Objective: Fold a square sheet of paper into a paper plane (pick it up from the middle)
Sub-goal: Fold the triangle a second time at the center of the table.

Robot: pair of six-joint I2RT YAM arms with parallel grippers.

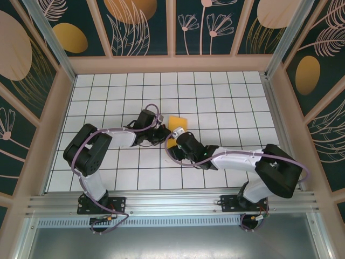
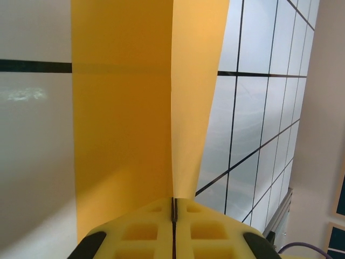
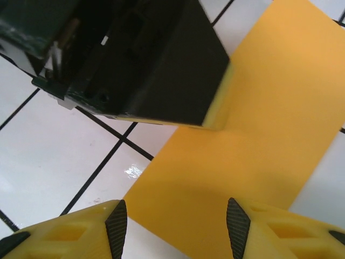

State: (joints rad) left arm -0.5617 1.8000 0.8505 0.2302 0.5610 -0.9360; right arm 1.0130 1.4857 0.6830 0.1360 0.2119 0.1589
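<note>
Pinching the square sheet of paper (image 2: 124, 135): your left hand (image 2: 173, 205), fingers pressed together on its near edge. The sheet is orange-yellow and runs away from that hand over the white tiled tabletop (image 2: 253, 135), with a crease starting at the fingers. Your right hand (image 3: 177, 229): fingers spread, hovering over one end of the sheet, just beside the left hand. Both sit near the tabletop's middle.

The left arm (image 1: 89, 148) rises from its base, folds at the elbow and stretches rightward. Its pincer (image 2: 173, 202) has both jaws pressed flat together, nipping the square sheet of paper (image 2: 124, 135). The right arm (image 1: 232, 159) stretches leftward, and its pincer (image 3: 177, 224) stands with jaws apart, close beside the left one.
</note>
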